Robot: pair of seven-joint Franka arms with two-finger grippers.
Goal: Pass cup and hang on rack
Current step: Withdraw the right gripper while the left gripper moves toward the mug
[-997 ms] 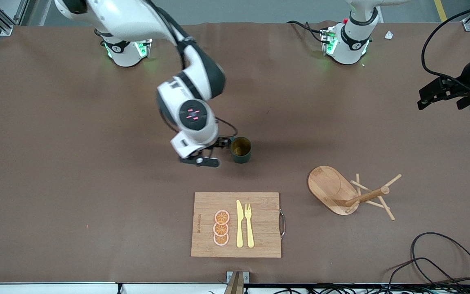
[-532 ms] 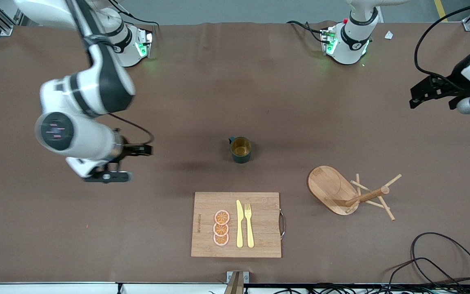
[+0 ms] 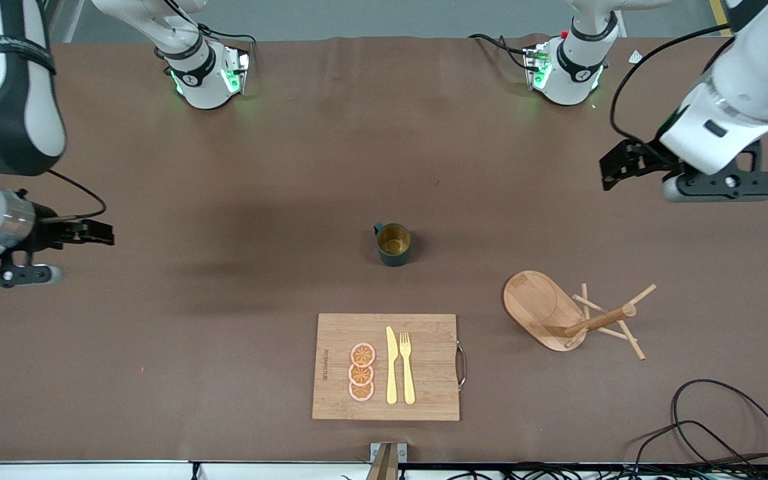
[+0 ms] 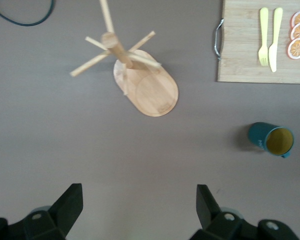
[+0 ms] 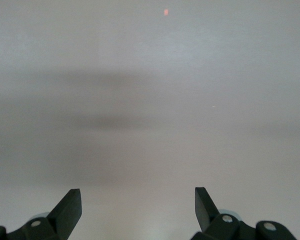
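The rack (image 3: 561, 313) is lying tipped over right of the cutting board; the cup (image 3: 394, 244) is sitting upright mid-table, unhung. The 2 grippers, right (image 3: 94, 233) and left (image 3: 614, 170), are hovering wide and empty over the table's ends.

cup (image 3: 394, 245): dark teal (mustard-yellow inside) | rack (image 3: 561, 312): light wood | surface (image 3: 224, 320): plain brown | cutting board (image 3: 424, 400): bamboo | knife (image 3: 391, 366), fork (image 3: 407, 369): yellow
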